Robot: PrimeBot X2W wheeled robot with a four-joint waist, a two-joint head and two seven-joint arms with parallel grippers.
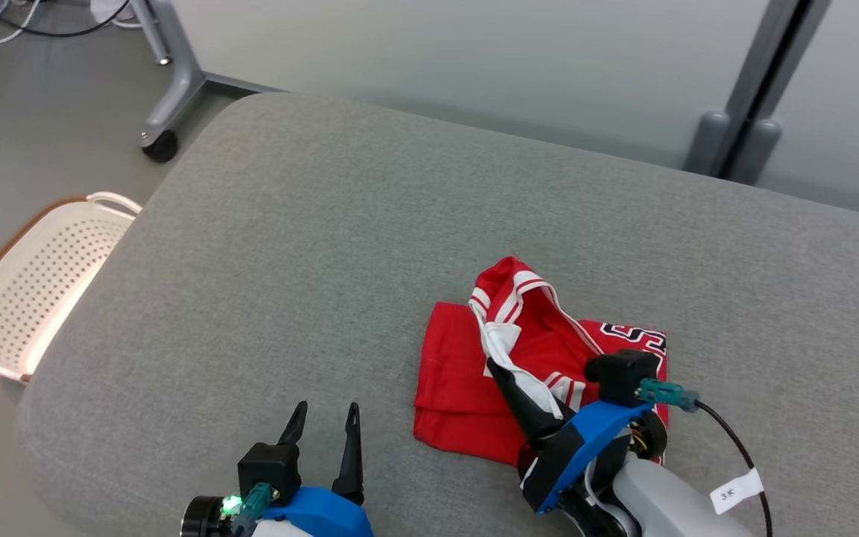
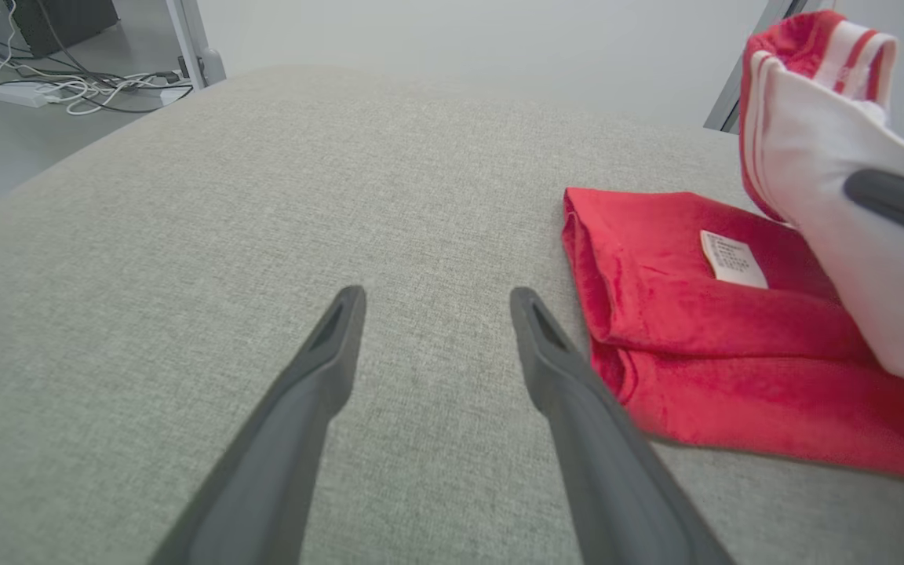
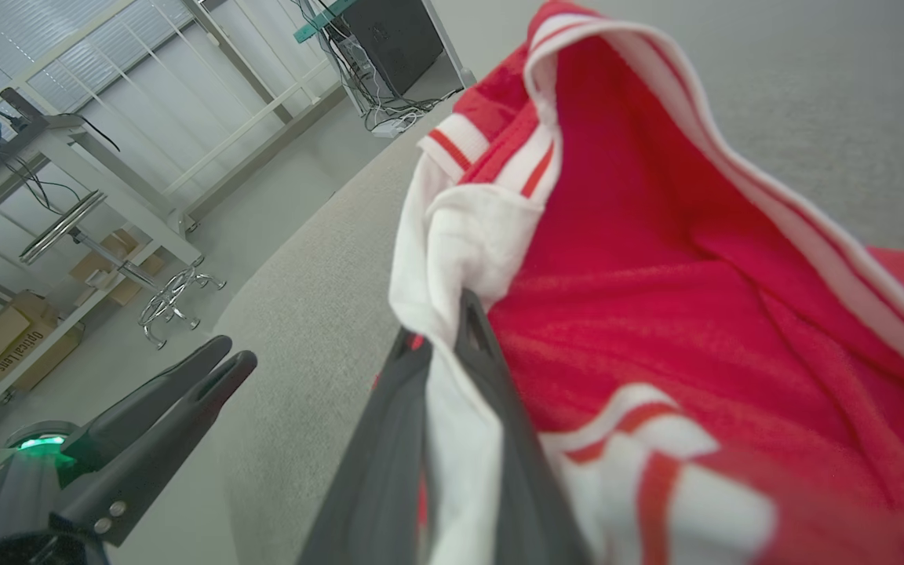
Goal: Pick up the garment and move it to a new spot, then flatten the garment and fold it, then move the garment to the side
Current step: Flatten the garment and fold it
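While the right gripper (image 1: 493, 365) pinches a white-trimmed edge of the garment (image 1: 467, 380) and holds it raised off the rest of the cloth, the work appears to be partway through the folding stage. The red jersey lies on the grey fabric-covered counter (image 1: 288, 261), right of centre in the head view. Its near left edge is doubled into a thick, tidy layer, with a small white label (image 2: 730, 259) showing on top. In the right wrist view the two dark fingers (image 3: 491, 369) are closed together on the white strip, and red cloth hangs loose beyond them. The left gripper (image 1: 326, 409) is over bare counter with its fingers (image 2: 554, 369) spread wide and holding nothing. One of them is just beside the folded edge, and I cannot tell whether it touches. Judging from this, the pick-up, relocation and much of the flattening look done, and at least one fold is in. The raised flap has yet to be laid down and smoothed, and the bundle is not yet compact. The final shift to the side also remains. A white perforated basket (image 1: 27, 276) sits off the counter's left end.
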